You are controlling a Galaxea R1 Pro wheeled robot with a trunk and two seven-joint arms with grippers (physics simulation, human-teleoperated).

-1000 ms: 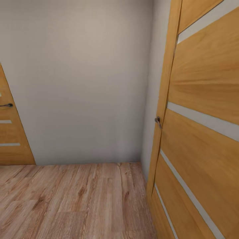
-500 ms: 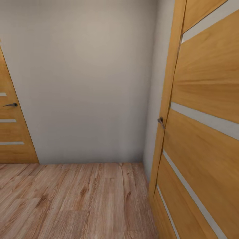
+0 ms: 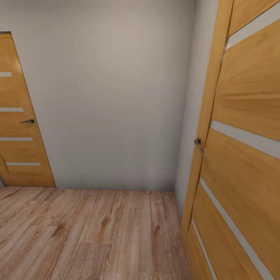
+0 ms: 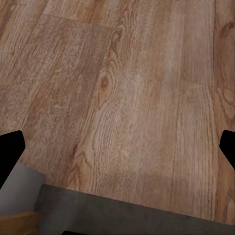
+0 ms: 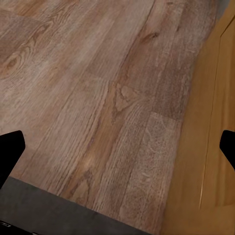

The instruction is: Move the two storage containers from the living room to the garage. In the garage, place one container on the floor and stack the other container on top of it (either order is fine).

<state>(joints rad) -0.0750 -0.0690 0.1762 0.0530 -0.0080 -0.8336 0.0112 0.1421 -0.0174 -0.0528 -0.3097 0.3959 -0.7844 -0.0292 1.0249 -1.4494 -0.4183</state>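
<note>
The two storage containers are out of view. I face a corner of pale wall (image 3: 116,97) over light wood plank flooring (image 3: 89,233). In the left wrist view my left gripper (image 4: 117,152) hangs open above the planks, its black fingertips (image 4: 10,147) far apart with nothing between them. My right gripper (image 5: 117,152) is open too, its fingertips (image 5: 10,149) spread wide over bare planks beside an orange-brown door panel (image 5: 210,147).
An orange-brown door (image 3: 241,155) with pale stripes and a metal handle (image 3: 198,144) stands ajar close on my right. A second, matching door (image 3: 19,128) is shut in the far wall at the left. A dark grey strip (image 4: 137,218) crosses the near edge of both wrist views.
The camera has swung to the left: the far left door shows much more, and the near right door has slid toward the picture's right edge.
</note>
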